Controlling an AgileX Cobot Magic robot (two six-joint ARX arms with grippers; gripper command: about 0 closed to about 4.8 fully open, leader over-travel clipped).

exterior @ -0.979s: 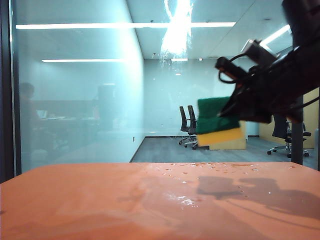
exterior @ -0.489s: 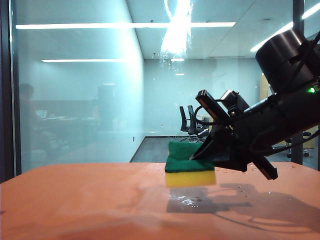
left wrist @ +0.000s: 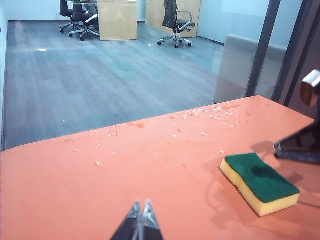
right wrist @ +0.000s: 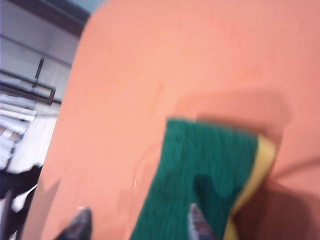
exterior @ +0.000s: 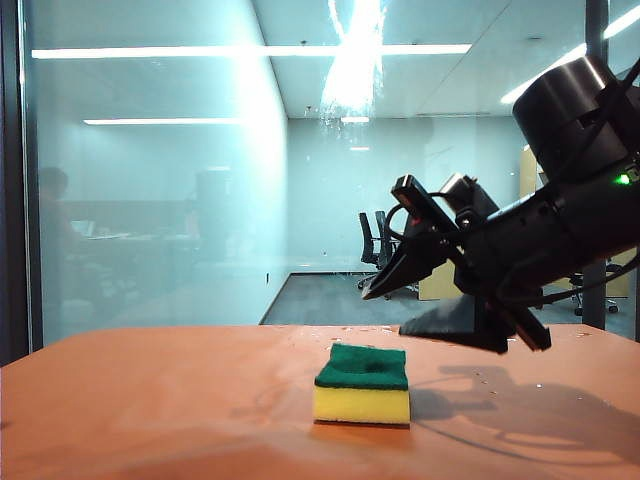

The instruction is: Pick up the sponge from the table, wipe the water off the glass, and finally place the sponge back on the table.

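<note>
The small rectangular block of yellow foam with a dark green scouring top, the sponge [exterior: 361, 385], lies flat on the broad matte orange-red counter [exterior: 150, 400], green side up, with a shallow dent pressed into the green layer. The right gripper [exterior: 400, 300] hangs just above and beside it, tilted down toward it, its jaws parted and grasping nothing; in the right wrist view the two fingertips [right wrist: 80, 222] stand apart over the sponge [right wrist: 210, 175]. The left gripper [left wrist: 141, 220] hovers over bare counter well apart from the sponge [left wrist: 260, 182], its jaws pressed together and empty.

Judging by this, the last step looks done: the sponge is back on the counter and let go. The large clear bluish glass pane [exterior: 150, 200] carries a bright streaked patch high up, possibly water or glare, and scattered droplets [left wrist: 200, 117] lie on the counter near the pane. What seems left is for the right arm to draw away.
</note>
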